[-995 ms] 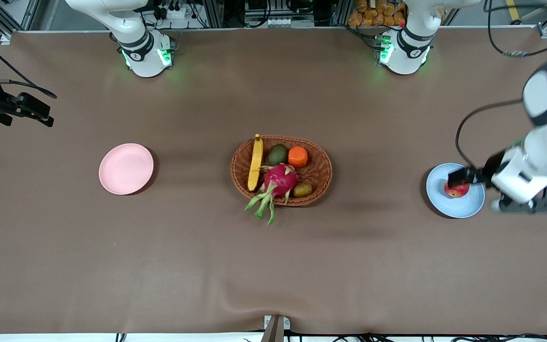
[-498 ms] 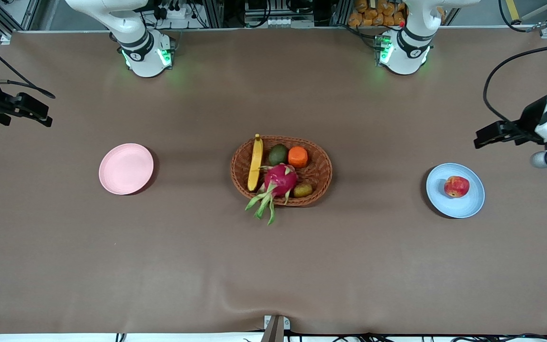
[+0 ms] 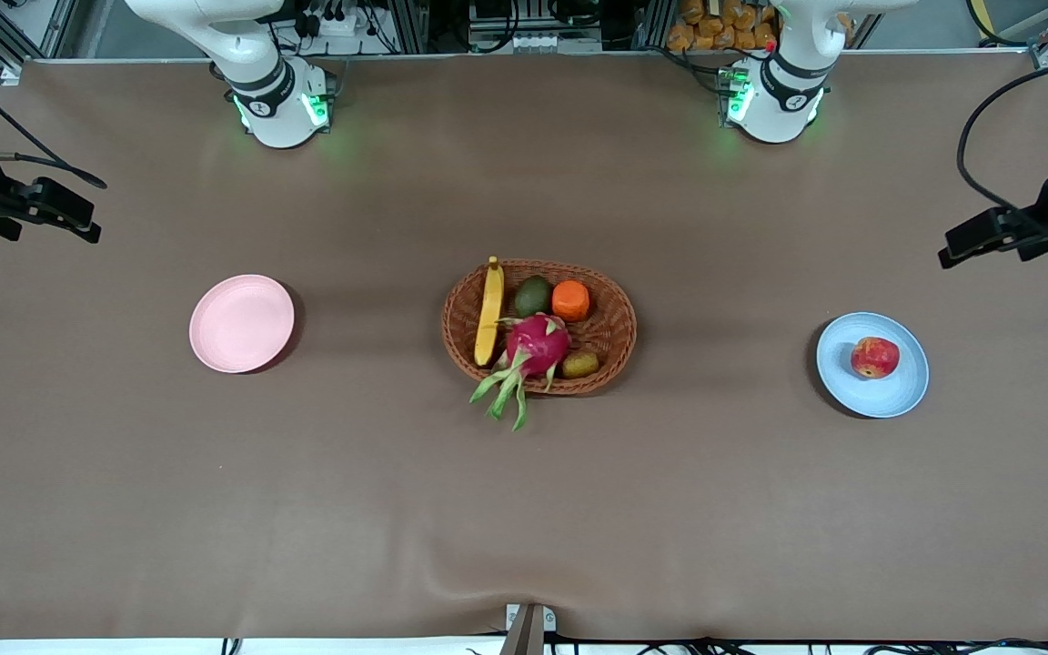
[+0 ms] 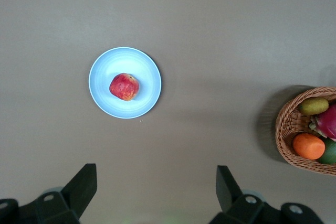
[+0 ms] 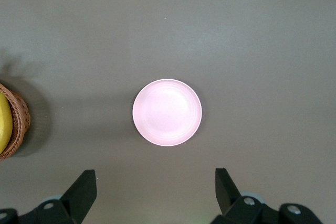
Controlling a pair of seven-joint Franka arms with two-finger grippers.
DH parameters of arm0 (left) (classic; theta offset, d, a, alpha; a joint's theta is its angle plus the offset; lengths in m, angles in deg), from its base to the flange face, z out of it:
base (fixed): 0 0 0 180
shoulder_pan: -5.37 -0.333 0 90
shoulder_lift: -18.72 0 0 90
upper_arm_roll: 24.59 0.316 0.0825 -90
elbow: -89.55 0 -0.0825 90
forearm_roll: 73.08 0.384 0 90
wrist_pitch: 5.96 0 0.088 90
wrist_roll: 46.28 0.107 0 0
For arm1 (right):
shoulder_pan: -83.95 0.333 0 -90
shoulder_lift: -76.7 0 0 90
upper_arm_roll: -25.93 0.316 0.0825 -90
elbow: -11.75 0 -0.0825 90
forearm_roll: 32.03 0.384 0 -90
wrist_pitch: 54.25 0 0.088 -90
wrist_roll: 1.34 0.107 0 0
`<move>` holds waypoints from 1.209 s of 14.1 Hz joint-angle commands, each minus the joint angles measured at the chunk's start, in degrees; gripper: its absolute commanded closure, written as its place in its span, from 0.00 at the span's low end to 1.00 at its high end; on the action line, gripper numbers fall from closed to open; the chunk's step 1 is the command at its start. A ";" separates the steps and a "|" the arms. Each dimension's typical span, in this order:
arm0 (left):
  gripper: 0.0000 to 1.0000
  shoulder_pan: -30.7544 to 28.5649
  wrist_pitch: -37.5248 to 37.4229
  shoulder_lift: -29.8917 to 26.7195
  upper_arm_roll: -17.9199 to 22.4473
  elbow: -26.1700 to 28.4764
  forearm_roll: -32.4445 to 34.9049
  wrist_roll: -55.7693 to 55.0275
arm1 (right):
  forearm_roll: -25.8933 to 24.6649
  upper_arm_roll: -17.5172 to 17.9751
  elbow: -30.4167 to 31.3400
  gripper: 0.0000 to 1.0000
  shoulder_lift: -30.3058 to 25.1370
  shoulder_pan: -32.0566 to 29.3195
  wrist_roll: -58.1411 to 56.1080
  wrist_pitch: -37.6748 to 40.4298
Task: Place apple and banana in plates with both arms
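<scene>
Brown bench [image 3: 215, 509]: at its middle, a basket [image 3: 613, 341] holds the banana [image 3: 488, 312], dragon fruit [image 3: 537, 345] and orange [image 3: 570, 300]. The apple [image 3: 874, 357] sits on the blue plate [image 3: 904, 391]; the pink plate [image 3: 242, 323] lies bare. Left claw [image 4: 155, 190] and right claw [image 5: 155, 190] hang wide open, empty, over the bench's end edges.

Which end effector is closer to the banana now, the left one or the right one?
About equal, right slightly nearer. The banana lies in the basket mid-table. The right end effector waits, open, at its own table end; the left end effector, open, is still moving up and away at its own.
</scene>
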State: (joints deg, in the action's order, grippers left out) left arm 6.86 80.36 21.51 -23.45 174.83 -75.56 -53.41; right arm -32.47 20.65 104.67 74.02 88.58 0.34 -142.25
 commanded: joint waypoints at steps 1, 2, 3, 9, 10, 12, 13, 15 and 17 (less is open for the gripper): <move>0.00 -0.87 -1.68 -6.20 -0.87 4.17 0.81 -0.25 | -0.35 0.01 -0.46 0.00 -0.31 0.46 0.16 0.56; 0.00 -0.96 -1.34 -8.40 -0.70 6.71 0.81 -0.17 | -0.35 0.01 -0.46 0.00 -0.31 0.38 0.16 0.56; 0.00 -0.96 -1.07 -9.29 -0.35 8.39 0.55 -0.16 | -0.35 0.01 -0.46 0.00 -0.31 0.29 0.16 0.38; 0.00 -0.25 2.97 -7.02 0.36 7.88 0.72 1.07 | -0.27 0.01 -0.81 0.00 -0.22 0.64 0.16 0.38; 0.00 -0.17 3.24 -6.75 0.45 7.88 0.63 1.15 | -0.27 0.01 -0.81 0.00 -0.31 0.64 0.16 0.38; 0.00 -0.17 3.33 -6.66 0.54 7.88 0.63 1.15 | -0.35 0.01 -0.90 0.00 -0.22 0.64 0.16 0.38; 0.00 -0.17 3.41 -6.57 0.54 7.88 0.54 1.15 | -0.35 0.01 -0.90 0.00 -0.22 0.64 0.16 0.38; 0.00 -0.08 4.02 -6.57 0.45 7.88 1.07 1.76 | -0.27 0.01 -0.90 0.00 -0.22 0.64 0.16 0.38; 0.00 -0.17 4.55 -6.40 0.54 7.36 0.98 2.38 | -0.27 0.01 -0.90 0.00 -0.22 0.64 0.16 0.38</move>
State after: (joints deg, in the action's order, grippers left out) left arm 6.61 84.16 15.18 -23.01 182.66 -75.56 -52.46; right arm -32.47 20.84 104.36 74.02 88.71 0.34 -142.28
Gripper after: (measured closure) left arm 0.000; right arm 0.000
